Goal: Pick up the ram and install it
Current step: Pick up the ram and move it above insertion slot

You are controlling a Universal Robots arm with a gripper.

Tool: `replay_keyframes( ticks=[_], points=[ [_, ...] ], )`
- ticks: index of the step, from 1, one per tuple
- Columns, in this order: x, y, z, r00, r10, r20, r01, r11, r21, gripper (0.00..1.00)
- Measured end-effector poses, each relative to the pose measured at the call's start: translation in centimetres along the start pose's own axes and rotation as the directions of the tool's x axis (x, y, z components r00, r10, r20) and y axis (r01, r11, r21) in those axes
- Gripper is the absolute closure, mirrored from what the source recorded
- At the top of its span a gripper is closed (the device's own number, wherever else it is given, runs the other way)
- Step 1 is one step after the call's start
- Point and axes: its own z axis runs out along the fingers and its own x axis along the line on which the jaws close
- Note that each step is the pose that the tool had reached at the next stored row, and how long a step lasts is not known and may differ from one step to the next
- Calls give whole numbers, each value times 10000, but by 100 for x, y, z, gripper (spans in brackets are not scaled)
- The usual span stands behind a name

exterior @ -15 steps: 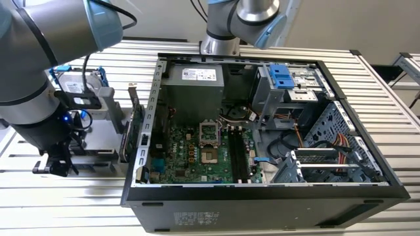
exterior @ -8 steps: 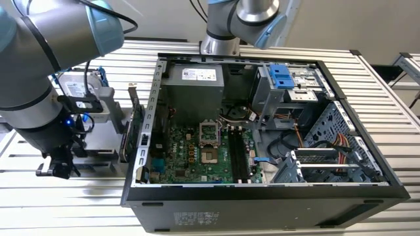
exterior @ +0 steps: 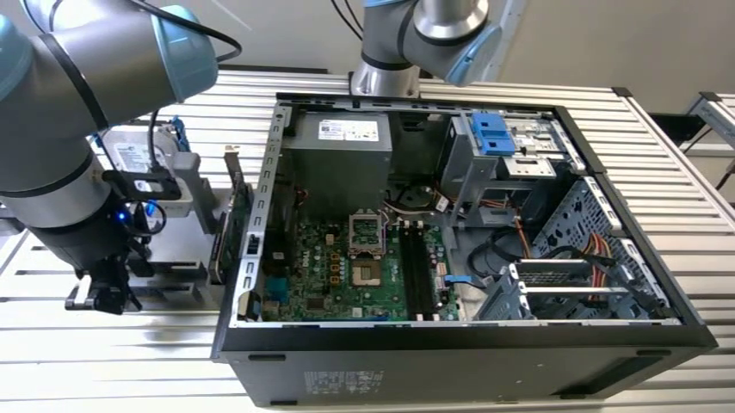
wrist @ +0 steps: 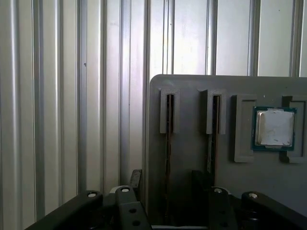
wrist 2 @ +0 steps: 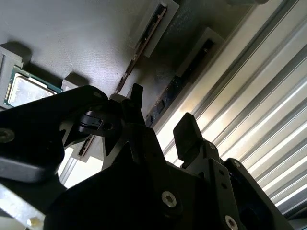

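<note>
Ram [wrist: 168,143] upright in gray tray [wrist: 192,96] slot, second stick [wrist: 213,143] and processor [wrist: 274,127] alongside; end effector [wrist: 167,176] released, straddling ram.

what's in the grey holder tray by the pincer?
Flat grey plastic tray holds two slim ram sticks standing on edge and a silver-topped square processor chip. The black pincer covers the sticks' near ends.

Ram [wrist: 168,153], slim dark stick, standing on edge in grey holder [wrist: 192,84] slot, second stick [wrist: 211,143] in the neighbouring slot
</note>
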Motion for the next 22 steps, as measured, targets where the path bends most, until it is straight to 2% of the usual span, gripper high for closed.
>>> replay_keyframes(
  ticks=[3,4,22],
  points=[
    [0,0,1,10000,0,0,0,10000,0,0],
    [0,0,1,10000,0,0,0,10000,0,100],
    [0,0,4,10000,0,0,0,10000,0,100]
  ],
)
